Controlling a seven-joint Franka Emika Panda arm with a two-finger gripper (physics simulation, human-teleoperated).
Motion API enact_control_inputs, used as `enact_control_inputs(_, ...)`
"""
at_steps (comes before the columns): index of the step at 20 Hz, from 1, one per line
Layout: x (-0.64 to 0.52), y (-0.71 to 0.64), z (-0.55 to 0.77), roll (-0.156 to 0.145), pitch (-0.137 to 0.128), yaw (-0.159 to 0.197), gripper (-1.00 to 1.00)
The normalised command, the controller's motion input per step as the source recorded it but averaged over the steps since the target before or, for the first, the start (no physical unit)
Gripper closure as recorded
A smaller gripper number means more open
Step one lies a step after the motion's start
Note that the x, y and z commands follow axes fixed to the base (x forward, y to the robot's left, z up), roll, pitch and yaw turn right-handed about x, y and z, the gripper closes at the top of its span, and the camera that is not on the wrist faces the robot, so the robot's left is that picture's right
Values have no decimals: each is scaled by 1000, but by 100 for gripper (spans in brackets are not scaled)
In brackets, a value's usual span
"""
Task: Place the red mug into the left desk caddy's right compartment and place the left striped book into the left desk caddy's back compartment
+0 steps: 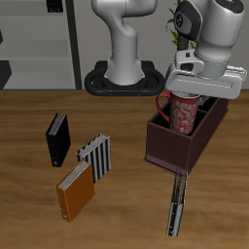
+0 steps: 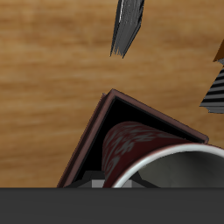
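Red mug (image 1: 183, 109) gripped by claw (image 1: 191, 92) (over caddy (image 1: 175, 146))

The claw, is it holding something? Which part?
Yes, the claw holds the red mug by its top rim, over the left desk caddy.

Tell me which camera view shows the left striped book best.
The exterior view: the left striped book lies whole on the table, a narrow slab in front of the left desk caddy. The wrist view shows only one end of it, cut by the frame.
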Motion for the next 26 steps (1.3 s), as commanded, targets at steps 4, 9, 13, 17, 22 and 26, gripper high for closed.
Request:
enact_control_inputs(4,46,-12,-115,-2,26,-17,100)
enact_control_inputs(9,90,1,-179,3,51,-32,100)
enact_control_inputs(13,56,45,-185,11,29,-11,100)
enact_control_inputs(17,34,119,-246,27,51,-21,100)
enact_control_inputs(22,61,-17,-211,1,39,-17,100)
enact_control_inputs(26,82,-152,-231,0,89,-60,100)
